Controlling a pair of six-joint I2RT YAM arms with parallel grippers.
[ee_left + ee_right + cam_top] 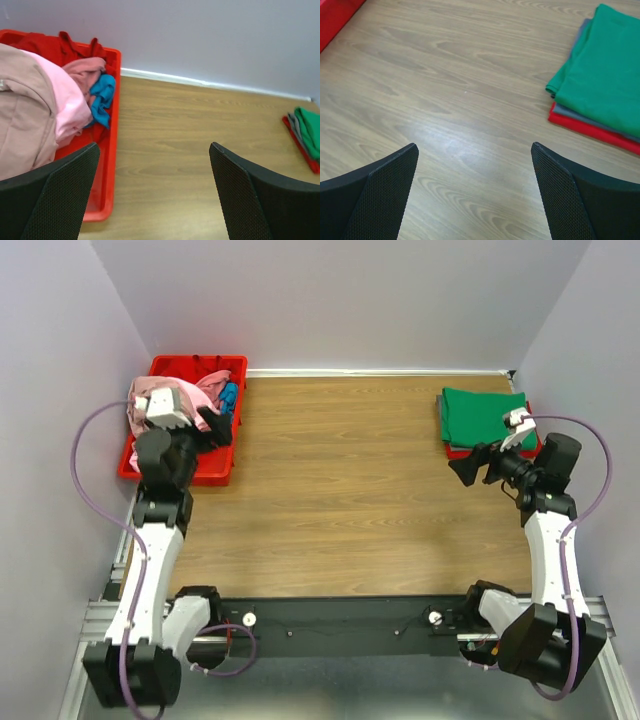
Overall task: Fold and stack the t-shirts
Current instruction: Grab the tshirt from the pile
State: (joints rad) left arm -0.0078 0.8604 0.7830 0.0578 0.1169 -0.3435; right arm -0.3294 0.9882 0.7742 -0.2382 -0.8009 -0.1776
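Left pincer (pixel 153 149) gapes empty beside the bin (pixel 111 150), seemingly poised to draw out a tee (pixel 65 107); right pincer (pixel 473 146), also apart, waits near the folded stack (pixel 602 75).

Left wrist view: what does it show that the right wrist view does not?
Only the left wrist view shows the crumpled t-shirts, the wall and the open left tool. Only the right wrist view shows the open right tool. Both show the wooden table, part of the red bin and the folded stack, green on top.
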